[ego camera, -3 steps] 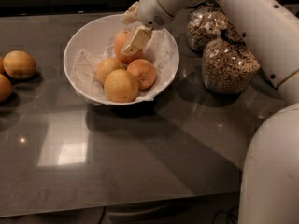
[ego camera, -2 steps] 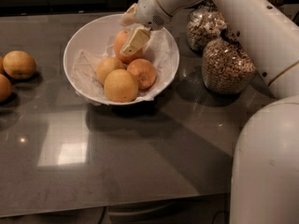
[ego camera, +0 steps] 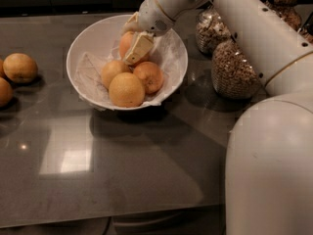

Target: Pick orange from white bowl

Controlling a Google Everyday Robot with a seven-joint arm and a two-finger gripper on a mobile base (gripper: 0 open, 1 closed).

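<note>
Four fruits sit in the wide, round, glossy white bowl (ego camera: 95, 33). It stands toward the back of the dark grey, glossy table (ego camera: 146, 175) and is lined with crinkled white paper (ego camera: 87, 72). At the back of the bowl we see the smooth, deep-coloured, slightly egg-shaped orange (ego camera: 124, 42), low inside on the paper lining and partly covered from our side. The two-finger gripper (ego camera: 131, 45) of the white robot arm (ego camera: 244, 23) reaches into the bowl from the upper right and is set over this orange. One of its cream-coloured fingers (ego camera: 139, 47) lies slantwise across the front of the fruit, touching it. The other shows just behind the fruit's top, so the jaws stand on either side of the orange but have not closed on it.

In front of the orange we find a paler yellow-orange round fruit (ego camera: 112, 71) at the left and a second pale round fruit (ego camera: 126, 89) nearest the front rim, the two touching. Just to their right lies a rounder deep-orange fruit with a dimple (ego camera: 149, 76), close against them.

Right of the bowl stand two glass jars of brown cereal, the far jar (ego camera: 211, 31) near the back and the near jar (ego camera: 234, 71) closer to us, both partly hidden by the arm. On the left of the table, well apart from the bowl, we see a loose yellow-orange fruit (ego camera: 19, 67) and another loose fruit (ego camera: 4, 92) cut off by the edge of the view. The robot's broad white body (ego camera: 269, 175) fills the lower right corner.
</note>
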